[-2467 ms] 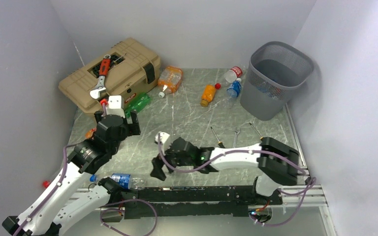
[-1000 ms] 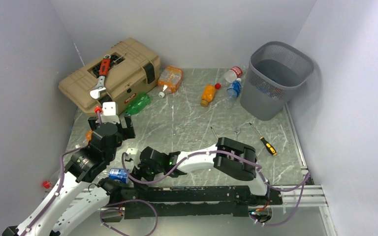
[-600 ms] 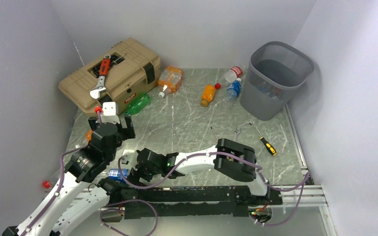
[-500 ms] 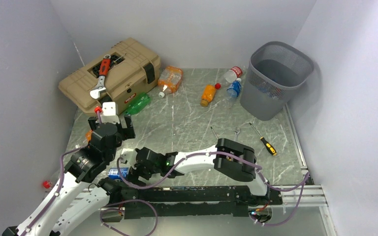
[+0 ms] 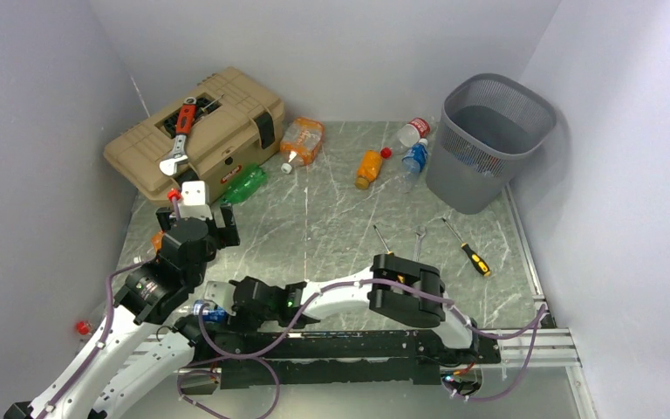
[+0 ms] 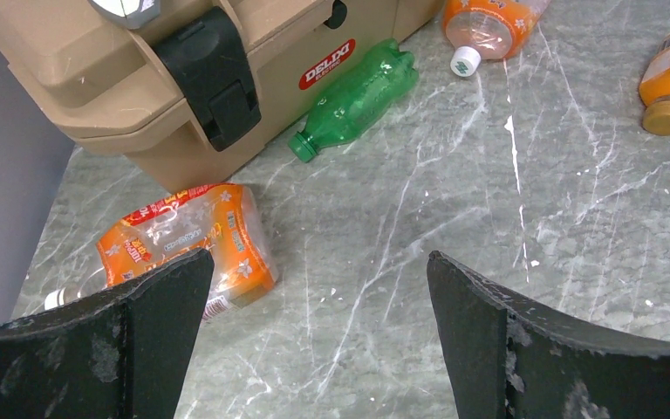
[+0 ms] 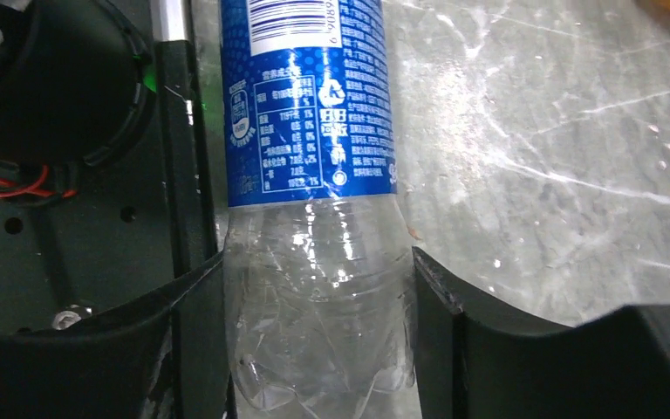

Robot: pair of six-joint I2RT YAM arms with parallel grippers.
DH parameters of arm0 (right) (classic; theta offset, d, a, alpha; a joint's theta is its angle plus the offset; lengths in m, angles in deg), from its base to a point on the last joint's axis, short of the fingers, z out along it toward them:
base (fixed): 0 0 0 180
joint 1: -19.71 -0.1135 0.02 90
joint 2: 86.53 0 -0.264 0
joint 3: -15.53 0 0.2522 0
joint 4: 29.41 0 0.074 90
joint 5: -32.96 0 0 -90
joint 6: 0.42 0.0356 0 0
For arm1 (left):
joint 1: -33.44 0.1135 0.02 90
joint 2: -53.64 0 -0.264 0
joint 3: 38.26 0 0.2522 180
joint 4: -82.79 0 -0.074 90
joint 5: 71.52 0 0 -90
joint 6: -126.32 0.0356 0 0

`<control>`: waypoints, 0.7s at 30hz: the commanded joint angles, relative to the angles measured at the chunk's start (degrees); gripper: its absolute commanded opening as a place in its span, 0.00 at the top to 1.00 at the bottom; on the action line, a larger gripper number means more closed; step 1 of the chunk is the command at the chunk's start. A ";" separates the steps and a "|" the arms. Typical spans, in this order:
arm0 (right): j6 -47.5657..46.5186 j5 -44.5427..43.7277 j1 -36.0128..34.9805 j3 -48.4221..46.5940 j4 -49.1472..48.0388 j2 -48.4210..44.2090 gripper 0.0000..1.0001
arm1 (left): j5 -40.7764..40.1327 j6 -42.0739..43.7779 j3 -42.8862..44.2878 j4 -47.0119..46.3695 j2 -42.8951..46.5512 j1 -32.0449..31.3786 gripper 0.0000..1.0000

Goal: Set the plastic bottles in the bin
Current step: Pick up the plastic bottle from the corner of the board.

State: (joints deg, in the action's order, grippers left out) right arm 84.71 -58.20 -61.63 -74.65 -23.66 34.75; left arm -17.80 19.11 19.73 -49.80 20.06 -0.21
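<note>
Two changes are showing in the top external view. The right arm [image 5: 349,288] is no longer reaching over the middle of the table [image 5: 340,227] but is stretching across to the near-left corner. Its right gripper [image 5: 215,313] is now sitting over the blue-label bottle [image 5: 202,309], which is lying just beside the base of the left arm [image 5: 131,314]. The left gripper [image 5: 196,209] is staying where it was a second ago, hovering near the tan toolbox [image 5: 218,118]. The grey mesh bin [image 5: 467,179] is standing at the far right, well apart from this bottle, and other bottles, such as the small orange bottle [image 5: 369,166], are lying on the table between them. In the left wrist view, the left fingers [image 6: 131,340] are standing wide apart and holding nothing, and beyond them a crushed orange-label bottle [image 6: 188,244] and a green bottle [image 6: 353,96] are lying beside the toolbox. In the right wrist view, the right fingers [image 7: 188,349] are coming in narrower and pressing on both sides of the clear part of the blue-label bottle, which is still resting on the table by the black rail [image 7: 174,175]. I am judging that the grasp is only just being taken, so lifting the bottle and carrying it the long way to the bin are still waiting.
</note>
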 commanded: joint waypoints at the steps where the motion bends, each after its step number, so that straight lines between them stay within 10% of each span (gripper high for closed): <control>1: -3.17 -6.16 -0.56 4.73 -4.21 -3.99 0.46 | -0.06 0.48 0.86 -1.51 0.36 0.29 0.02; 15: 10.13 -32.12 -0.21 31.03 -6.75 -29.37 0.70 | -1.61 0.08 0.07 -3.90 3.38 0.35 0.02; 21: 21.96 -41.25 2.70 35.65 -4.30 -39.71 0.72 | 10.10 -5.52 3.51 -9.68 -0.82 0.33 0.01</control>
State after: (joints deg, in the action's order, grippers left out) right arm 96.65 -89.90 -60.85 -40.71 -27.48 1.35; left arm -15.81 18.04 19.88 -53.25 23.09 -0.12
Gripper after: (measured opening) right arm 0.634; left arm 0.991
